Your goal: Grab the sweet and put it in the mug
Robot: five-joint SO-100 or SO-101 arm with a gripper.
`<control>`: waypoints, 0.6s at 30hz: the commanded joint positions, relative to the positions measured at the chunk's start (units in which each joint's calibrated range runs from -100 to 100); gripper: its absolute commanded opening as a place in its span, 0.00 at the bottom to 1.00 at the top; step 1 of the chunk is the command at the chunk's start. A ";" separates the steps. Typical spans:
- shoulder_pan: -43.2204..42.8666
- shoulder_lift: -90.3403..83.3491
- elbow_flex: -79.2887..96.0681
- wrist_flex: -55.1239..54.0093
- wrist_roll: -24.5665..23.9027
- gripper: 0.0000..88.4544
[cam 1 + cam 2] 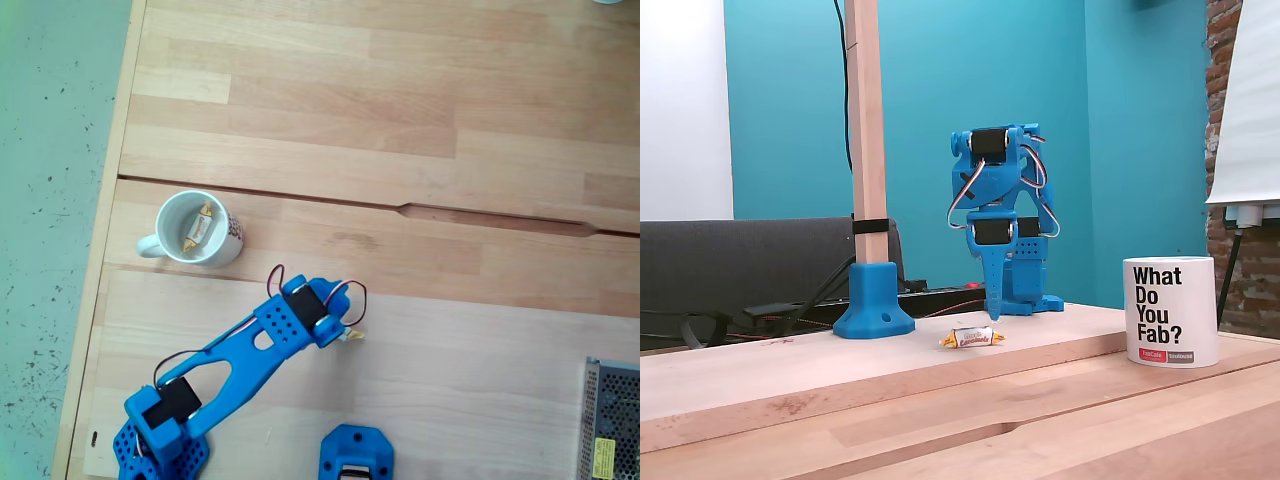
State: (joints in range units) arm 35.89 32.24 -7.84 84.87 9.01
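a pale wooden surface (400, 100) of joined planks stands before a teal wall. in a fixed view from above, the white mug (199, 228) sits near the surface's left edge with one sweet (201, 225) lying inside it. another sweet (972, 338) lies on the wood just beside the tip of the blue arm's claw (995, 305), which points straight down, close to it. whether the claw is parted or closed cannot be told; it grips nothing visible. in the side fixed view the mug reads "what do you fab?".
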 commanded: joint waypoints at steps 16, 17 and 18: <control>0.05 -0.92 2.94 -0.43 0.24 0.36; 0.05 -1.26 3.21 -0.43 0.24 0.36; 0.05 -1.78 3.56 -0.43 0.24 0.36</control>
State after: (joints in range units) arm 35.67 32.24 -4.53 84.21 9.11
